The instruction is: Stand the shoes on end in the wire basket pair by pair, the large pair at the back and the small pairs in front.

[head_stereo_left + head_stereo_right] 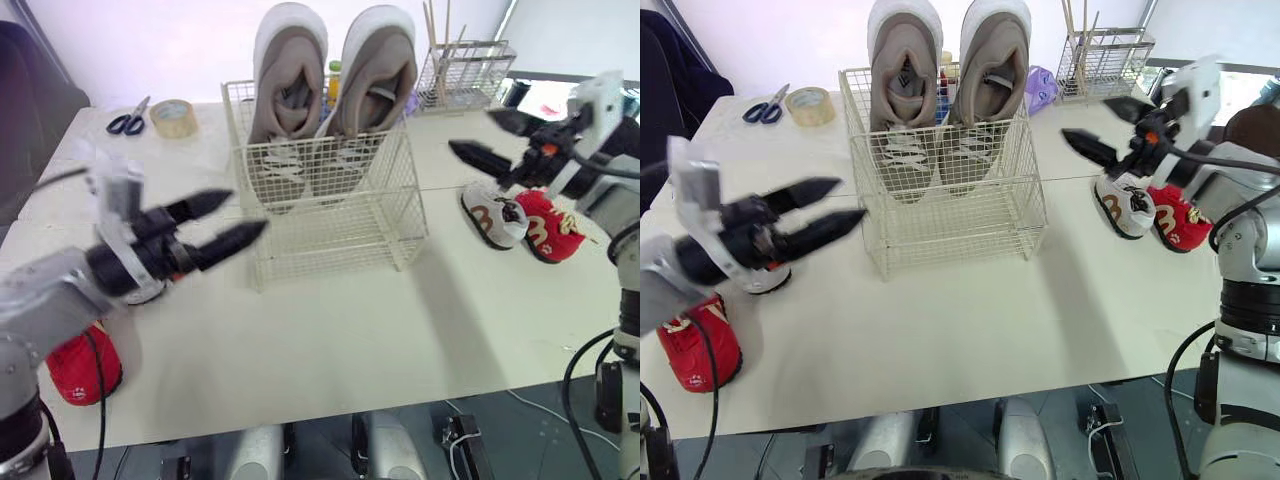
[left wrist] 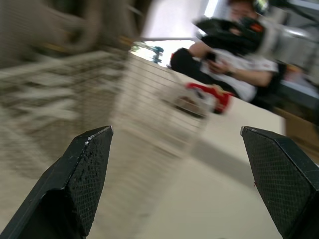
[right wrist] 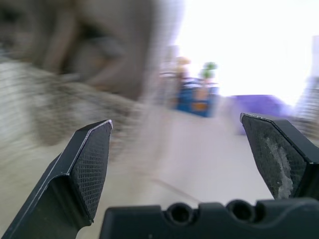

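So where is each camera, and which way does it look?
Left eye view: on the head, looking down at the wire basket holding the large shoes; left gripper and right gripper show, open.
Right eye view: the other eye, same scene.
Left wrist view: left wrist, facing past the basket to the small shoes and a seated person; own fingers show.
Right wrist view: right wrist, facing the basket; own fingers show.
Shared: eye and left wrist views show the small shoes.

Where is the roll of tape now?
In the left eye view, the roll of tape lies at the back left of the table, just right of the scissors and left of the wire basket.
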You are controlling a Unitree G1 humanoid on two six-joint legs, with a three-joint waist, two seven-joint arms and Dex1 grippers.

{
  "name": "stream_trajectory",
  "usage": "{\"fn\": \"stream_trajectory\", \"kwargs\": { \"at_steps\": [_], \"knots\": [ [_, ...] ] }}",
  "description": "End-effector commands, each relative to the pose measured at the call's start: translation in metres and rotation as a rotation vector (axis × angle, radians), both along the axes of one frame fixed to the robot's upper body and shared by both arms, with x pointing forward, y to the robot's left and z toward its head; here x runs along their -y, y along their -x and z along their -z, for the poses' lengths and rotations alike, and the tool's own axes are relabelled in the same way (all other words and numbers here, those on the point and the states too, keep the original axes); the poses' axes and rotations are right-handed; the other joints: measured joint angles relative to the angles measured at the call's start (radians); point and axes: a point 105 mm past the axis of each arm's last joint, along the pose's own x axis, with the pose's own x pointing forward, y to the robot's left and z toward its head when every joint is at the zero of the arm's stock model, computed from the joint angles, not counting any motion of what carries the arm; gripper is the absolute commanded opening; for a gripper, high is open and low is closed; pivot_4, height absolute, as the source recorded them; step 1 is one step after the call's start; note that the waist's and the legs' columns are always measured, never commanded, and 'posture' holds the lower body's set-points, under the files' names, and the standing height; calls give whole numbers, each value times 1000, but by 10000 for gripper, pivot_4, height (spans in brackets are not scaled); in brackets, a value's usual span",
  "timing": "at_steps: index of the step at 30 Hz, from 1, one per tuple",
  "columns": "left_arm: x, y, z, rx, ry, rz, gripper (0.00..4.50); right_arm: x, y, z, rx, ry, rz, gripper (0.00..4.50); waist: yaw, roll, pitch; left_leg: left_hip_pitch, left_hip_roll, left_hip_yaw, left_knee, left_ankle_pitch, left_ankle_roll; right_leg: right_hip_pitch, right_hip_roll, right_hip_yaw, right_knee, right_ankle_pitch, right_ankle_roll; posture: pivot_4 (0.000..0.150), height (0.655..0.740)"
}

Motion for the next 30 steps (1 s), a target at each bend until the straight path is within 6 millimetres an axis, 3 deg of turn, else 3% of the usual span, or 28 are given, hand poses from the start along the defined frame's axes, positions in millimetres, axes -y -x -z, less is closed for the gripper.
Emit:
{"fn": "stream_trajectory", "kwargs": {
  "at_steps": [1,4,9,15,30],
  "knots": [
    [33,22,7,7,19,141,42973,42,15,3,51,-24,193,45000,3,0,-1,0,0,-1,-1,0,0,0,0,0,0,0,0,1500,7400],
    [47,28,13,-52,146,177,42973,66,28,40,-31,-32,313,45000,3,2,-2,1,0,-1,-2,0,0,1,0,0,0,0,0,1500,7400],
    [61,38,38,-88,61,218,42973,77,45,97,-149,-75,420,45000,-5,13,-9,3,1,3,-1,0,0,1,1,2,2,0,0,1500,7400],
    [67,40,39,-79,37,257,42973,85,34,129,-227,-105,430,45000,-4,17,-11,8,1,6,-1,0,0,4,4,7,1,-1,-1,1500,7400],
    [55,46,40,-84,-22,205,42973,81,-9,173,-311,-178,401,45000,-5,17,-11,15,2,5,-3,-2,2,14,4,7,-9,-1,-2,1500,7400]
  ]
}}
